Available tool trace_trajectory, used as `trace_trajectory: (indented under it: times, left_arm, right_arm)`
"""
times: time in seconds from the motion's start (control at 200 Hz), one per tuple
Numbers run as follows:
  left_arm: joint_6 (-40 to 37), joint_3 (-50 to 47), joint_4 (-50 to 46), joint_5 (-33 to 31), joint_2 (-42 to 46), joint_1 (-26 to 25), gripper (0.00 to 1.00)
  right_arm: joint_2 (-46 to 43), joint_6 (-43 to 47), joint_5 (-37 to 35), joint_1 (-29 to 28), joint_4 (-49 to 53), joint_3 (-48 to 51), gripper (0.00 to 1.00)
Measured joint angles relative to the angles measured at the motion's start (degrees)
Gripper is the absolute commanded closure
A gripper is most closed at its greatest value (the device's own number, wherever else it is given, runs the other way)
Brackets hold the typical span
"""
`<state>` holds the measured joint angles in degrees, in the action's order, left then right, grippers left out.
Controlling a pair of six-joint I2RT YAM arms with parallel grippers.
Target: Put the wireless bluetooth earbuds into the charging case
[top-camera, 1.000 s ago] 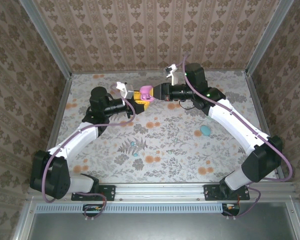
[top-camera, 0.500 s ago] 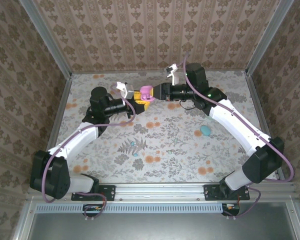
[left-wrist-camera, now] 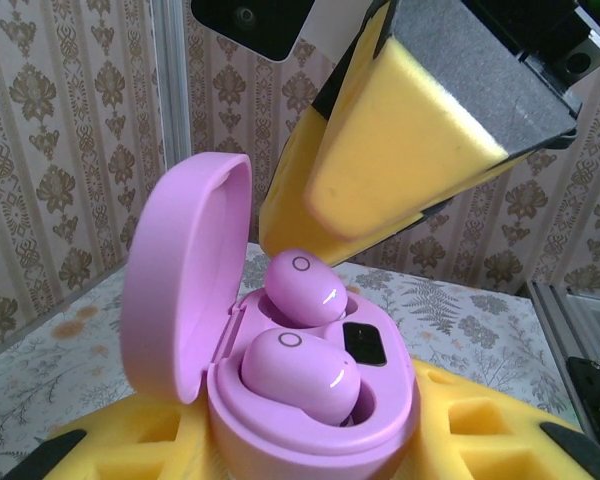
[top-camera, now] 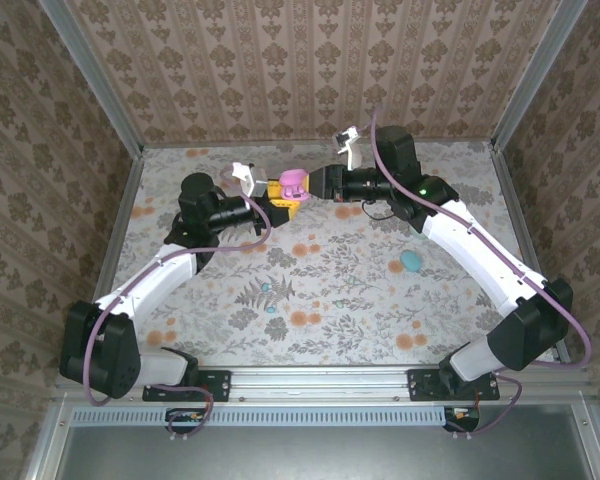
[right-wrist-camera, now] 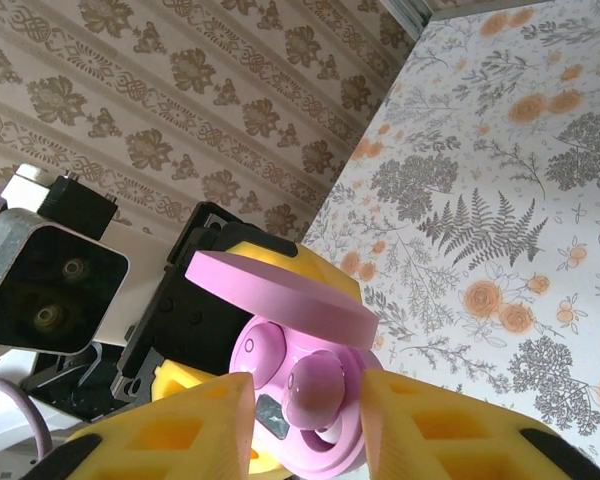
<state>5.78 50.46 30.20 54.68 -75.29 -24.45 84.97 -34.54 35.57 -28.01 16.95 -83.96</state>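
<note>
Now that the right end effector (right-wrist-camera: 308, 395) has spread open around the far earbud (left-wrist-camera: 305, 288), both earbuds (left-wrist-camera: 300, 372) rest in the charging case (left-wrist-camera: 185, 290) gripped by the left end effector (top-camera: 280, 206), likely finishing insertion.

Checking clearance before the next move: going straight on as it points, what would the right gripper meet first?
The right gripper would most likely meet the pink earbud centred ahead of it, seated in the open charging case held by the left gripper; exact depth is unclear.

No legible text; ring mark on earbuds (left-wrist-camera: 298, 375).
</note>
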Motion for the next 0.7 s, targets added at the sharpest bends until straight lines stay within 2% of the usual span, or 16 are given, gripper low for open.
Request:
trace_trajectory:
  times: [0.27,0.42,0.7]
  left_arm:
    - [0.0,0.5,-0.1,0.0,0.0,-0.5,0.63]
    - [0.0,0.5,-0.2,0.0,0.0,-0.7,0.63]
    - [-0.5,0.5,-0.4,-0.7,0.0,-0.8,0.63]
  right_arm:
    - [-0.2,-1.2,1.3,0.0,-0.1,0.0,0.78]
    - [-0.2,-1.4,1.3,0.0,-0.2,0.0,0.77]
    - [-1.7,-1.4,1.2,0.2,-0.5,1.1,0.67]
